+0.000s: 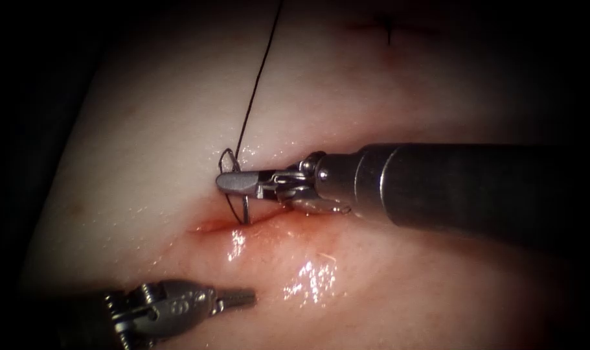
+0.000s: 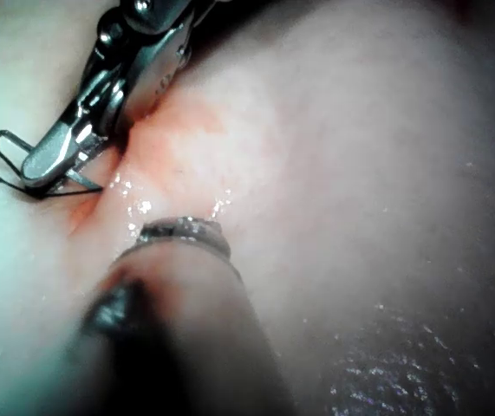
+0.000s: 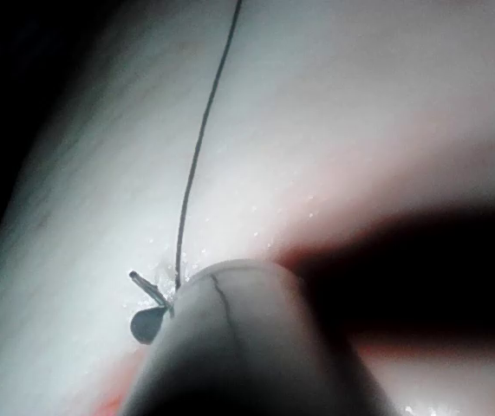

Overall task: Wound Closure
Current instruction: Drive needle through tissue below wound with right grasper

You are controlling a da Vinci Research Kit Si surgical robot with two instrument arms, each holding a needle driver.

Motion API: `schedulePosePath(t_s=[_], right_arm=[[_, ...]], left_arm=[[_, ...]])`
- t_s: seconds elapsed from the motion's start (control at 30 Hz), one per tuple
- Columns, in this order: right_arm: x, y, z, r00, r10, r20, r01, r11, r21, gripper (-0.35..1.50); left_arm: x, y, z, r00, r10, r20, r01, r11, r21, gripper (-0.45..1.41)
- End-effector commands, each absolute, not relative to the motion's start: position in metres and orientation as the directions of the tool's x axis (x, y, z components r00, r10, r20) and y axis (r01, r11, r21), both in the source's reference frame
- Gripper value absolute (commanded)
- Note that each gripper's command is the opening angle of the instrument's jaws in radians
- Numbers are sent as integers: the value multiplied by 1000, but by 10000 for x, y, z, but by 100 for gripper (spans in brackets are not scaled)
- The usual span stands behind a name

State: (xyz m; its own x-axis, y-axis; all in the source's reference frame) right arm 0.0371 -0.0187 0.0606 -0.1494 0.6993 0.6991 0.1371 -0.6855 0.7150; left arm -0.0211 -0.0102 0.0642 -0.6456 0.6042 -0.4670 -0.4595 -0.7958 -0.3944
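The tissue (image 1: 146,129) has a cut (image 1: 269,223) running across it, wet with red fluid. My right tool (image 1: 233,182) reaches in from the right, and its jaws are shut on the thin curved needle (image 1: 245,210) just above the cut's left end. The needle's lower part points down into the cut's edge; I cannot tell how deep it sits. Dark thread (image 1: 259,71) loops at the jaws and runs up out of view, as does the thread (image 3: 197,156) in the right wrist view. My left tool (image 1: 243,298) lies below the cut with its jaws shut and nothing in them. The right tool (image 2: 52,156) also shows in the left wrist view.
A short dark stitch mark (image 1: 389,31) sits far up the tissue. Wet glints (image 1: 311,279) lie on the tissue below the cut. The tissue drops into darkness along its left edge.
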Motion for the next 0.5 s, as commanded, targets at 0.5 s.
schedulePosePath(t_s=[0.5], right_arm=[[396, -218, 569, -3, 625, 781, 171, -769, 616, -35]], left_arm=[[-211, -101, 650, -649, 600, -468, -453, -799, -396, -23]])
